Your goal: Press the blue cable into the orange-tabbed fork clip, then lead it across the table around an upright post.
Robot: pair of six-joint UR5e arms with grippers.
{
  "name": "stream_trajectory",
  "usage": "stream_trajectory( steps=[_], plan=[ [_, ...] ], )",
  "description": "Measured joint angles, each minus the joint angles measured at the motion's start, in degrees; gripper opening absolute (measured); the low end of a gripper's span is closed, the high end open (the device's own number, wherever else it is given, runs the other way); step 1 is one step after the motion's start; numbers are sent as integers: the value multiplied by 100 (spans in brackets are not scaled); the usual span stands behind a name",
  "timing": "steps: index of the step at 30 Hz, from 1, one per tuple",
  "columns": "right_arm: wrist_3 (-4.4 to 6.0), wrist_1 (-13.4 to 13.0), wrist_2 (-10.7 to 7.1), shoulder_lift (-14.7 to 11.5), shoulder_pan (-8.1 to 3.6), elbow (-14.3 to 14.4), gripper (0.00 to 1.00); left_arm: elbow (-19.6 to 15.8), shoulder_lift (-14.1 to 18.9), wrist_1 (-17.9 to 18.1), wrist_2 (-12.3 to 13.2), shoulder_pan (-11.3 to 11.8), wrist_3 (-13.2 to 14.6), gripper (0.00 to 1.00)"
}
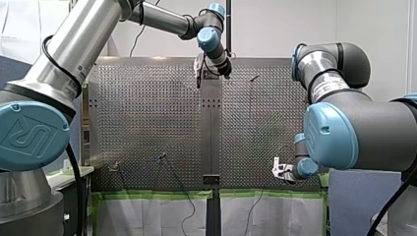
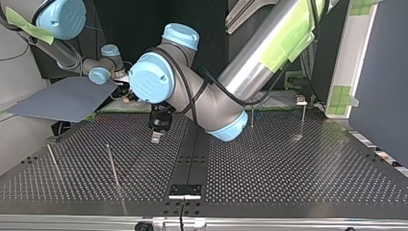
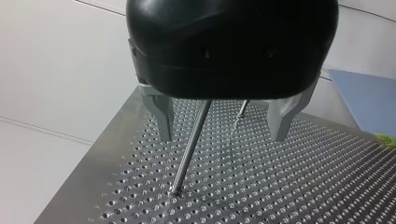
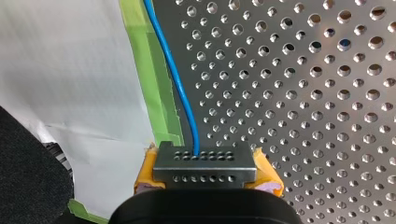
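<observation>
In the right wrist view the blue cable (image 4: 180, 84) runs from between my right gripper's (image 4: 205, 156) yellow pads (image 4: 148, 173) ahead along the table's taped edge. This gripper is shut on the cable. In the front view it (image 1: 278, 169) sits low at the table's near right edge. My left gripper (image 3: 223, 123) hangs open over the far middle of the table (image 1: 198, 73), its metal fingers (image 3: 163, 119) on either side of a thin upright post (image 3: 189, 149). A small clip with an orange tab (image 1: 114, 167) stands near the front view's near left edge.
A second post (image 3: 240, 112) stands beyond the first. The top view shows more posts (image 2: 113, 166) (image 2: 302, 115) on the perforated table (image 2: 288, 168). Green tape (image 4: 154, 79) lines the table's edge. A blue-grey board (image 2: 67, 98) lies beside my right arm.
</observation>
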Motion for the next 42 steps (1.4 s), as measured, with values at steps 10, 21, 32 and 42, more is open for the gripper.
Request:
stream_trajectory(
  steps=[10,21,32,42],
  plan=[
    [0,0,-44,32,5,-7,0,0,3,0,0,-3,0,99],
    [0,18,-124,-37,5,2,0,0,2,-11,-25,-3,7,99],
    [91,11,-314,-427,-4,284,0,-2,1,-12,-51,-10,-8,99],
    [586,131,-241,-981,71,477,0,0,0,-24,-29,-15,-21,99]
  ],
)
